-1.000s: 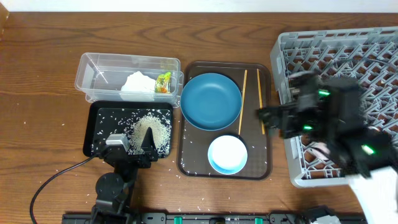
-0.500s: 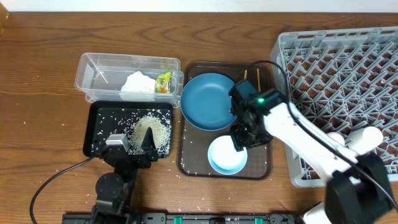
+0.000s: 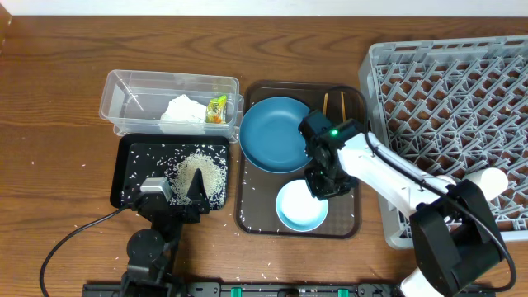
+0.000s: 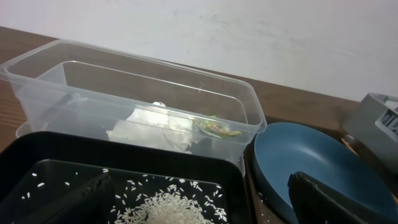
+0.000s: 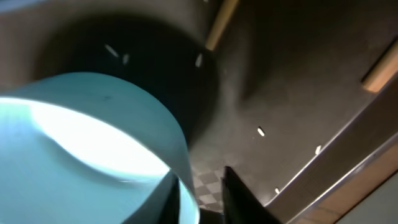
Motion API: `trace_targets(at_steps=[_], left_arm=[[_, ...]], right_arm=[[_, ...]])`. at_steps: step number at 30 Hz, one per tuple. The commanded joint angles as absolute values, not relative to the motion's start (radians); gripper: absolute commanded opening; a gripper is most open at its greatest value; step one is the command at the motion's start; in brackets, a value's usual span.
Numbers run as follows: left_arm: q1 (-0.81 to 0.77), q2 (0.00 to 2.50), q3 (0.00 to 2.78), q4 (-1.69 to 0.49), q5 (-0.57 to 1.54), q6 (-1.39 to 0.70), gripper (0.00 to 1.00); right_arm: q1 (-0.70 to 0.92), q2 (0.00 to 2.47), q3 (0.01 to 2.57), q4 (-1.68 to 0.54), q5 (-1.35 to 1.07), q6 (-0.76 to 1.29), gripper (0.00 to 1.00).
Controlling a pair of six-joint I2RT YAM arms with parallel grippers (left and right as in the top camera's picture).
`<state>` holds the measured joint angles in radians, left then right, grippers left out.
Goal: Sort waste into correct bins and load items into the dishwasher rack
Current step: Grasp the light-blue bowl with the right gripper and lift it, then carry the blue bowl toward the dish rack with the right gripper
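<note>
Wooden chopsticks (image 3: 325,103) mostly beneath right arm (image 3: 373,165)

One blue plate (image 3: 279,132), one white bowl (image 3: 301,206) and two chopsticks (image 3: 325,102) were counted on the single brown tray (image 3: 257,196). One clear tub (image 3: 132,87), one black tray (image 3: 136,177) and one grey rack (image 3: 462,82) were seen, with one napkin (image 3: 183,110) and one wrapper (image 3: 216,109).

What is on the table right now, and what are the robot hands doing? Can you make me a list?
clear tub: holds napkin and wrapper
black tray: rice piled in it
brown tray: blue plate, white bowl, chopsticks
grey rack: right of the brown tray
right gripper: closing, at the bowl's rim
left gripper: open, over the black tray
</note>
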<state>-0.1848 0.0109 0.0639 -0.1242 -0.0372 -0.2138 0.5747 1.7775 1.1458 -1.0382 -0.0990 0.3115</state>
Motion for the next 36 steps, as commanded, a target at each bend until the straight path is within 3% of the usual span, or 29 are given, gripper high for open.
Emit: trace_targets(at_steps=[1,5,9,15,22,27,31,36], left_arm=[[-0.180,0.004,0.036,-0.133,-0.053,-0.223,0.91],[-0.180,0.004,0.036,-0.133,-0.053,-0.223,0.91],[-0.180,0.004,0.036,-0.133,-0.053,-0.223,0.91],[-0.180,0.004,0.036,-0.133,-0.053,-0.223,0.91],[-0.180,0.004,0.036,-0.133,-0.053,-0.223,0.91],[-0.180,0.004,0.036,-0.133,-0.053,-0.223,0.91],[-0.180,0.004,0.036,-0.133,-0.053,-0.223,0.91],[-0.180,0.004,0.036,-0.133,-0.053,-0.223,0.91]], right_arm=[[0.594,1.786,1.134,-1.037,-0.052,0.321,0.15],[0.602,1.786,1.126,-1.026,-0.057,0.310,0.17],[0.616,1.786,1.097,-0.988,-0.057,0.311,0.03],[0.608,1.738,1.116,-1.022,-0.002,0.339,0.01],[0.567,1.444,1.206,-1.187,0.502,0.588,0.01],[0.509,1.225,1.211,-1.108,0.952,0.718,0.01],[0.410,1.183,1.211,-0.983,1.121,0.714,0.01],[0.269,1.245,1.210,-0.812,1.171,0.503,0.01]])
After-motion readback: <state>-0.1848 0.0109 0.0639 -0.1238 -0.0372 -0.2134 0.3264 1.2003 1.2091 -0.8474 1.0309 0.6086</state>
